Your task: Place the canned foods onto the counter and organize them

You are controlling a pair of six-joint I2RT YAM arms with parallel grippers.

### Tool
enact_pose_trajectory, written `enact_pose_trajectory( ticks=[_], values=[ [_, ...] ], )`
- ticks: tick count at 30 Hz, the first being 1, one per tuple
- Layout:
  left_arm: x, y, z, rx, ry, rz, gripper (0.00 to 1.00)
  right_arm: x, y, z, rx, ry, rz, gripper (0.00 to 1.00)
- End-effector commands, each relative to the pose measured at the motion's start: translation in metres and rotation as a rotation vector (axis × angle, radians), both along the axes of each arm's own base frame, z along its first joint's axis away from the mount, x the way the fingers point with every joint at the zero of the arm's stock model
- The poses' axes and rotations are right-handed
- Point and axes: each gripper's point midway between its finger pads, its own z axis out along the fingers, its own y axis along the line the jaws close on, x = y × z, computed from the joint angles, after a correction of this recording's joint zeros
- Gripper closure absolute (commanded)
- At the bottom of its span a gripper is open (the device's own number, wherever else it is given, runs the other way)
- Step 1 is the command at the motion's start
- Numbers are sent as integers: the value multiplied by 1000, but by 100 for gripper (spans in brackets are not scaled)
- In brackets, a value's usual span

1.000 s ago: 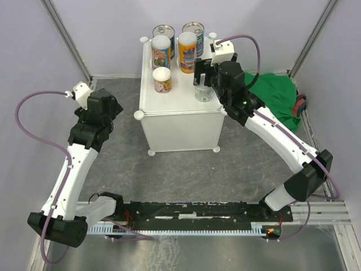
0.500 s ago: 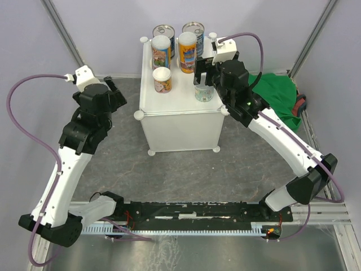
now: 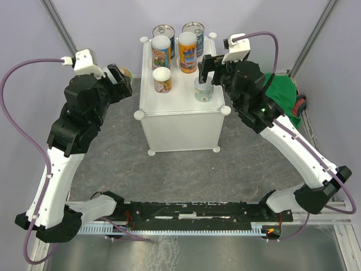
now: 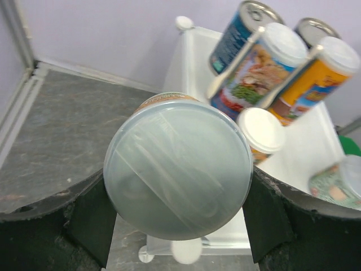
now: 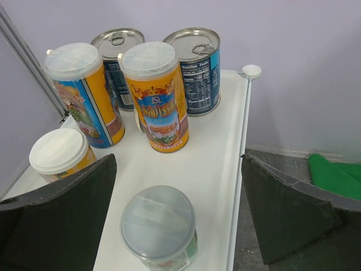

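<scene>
Left pincer (image 3: 120,77) clenched on the seventh can (image 4: 177,172), airborne left of desk (image 3: 180,100). Other six cans (image 3: 188,51) stand on desk. Right pincer (image 3: 206,69) released, above pale green can (image 5: 159,226). One placement left.

Six cans (image 5: 158,107) atop white counter (image 5: 220,152)

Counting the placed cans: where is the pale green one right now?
In the top view, the pale green can stands near the front right corner of the counter, close to the open right gripper and in front of the orange can.
</scene>
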Motion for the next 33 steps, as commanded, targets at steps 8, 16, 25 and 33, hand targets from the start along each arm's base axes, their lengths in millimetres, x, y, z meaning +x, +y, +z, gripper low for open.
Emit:
enact_pose_trajectory(
  ticks=[8, 16, 25, 33],
  values=[
    [-13, -63, 77, -58, -193, -343, 97, -44, -25, 26, 13, -44, 24, 1],
    [-13, -110, 71, 6, -158, -456, 97, -58, -26, 7, -12, 7, 57, 1],
    [-14, -160, 59, 121, -117, -501, 97, -62, -19, -21, -37, 76, 91, 1],
    [-12, -175, 43, 223, -50, -471, 97, -58, -7, -49, -40, 140, 116, 1]
  ],
)
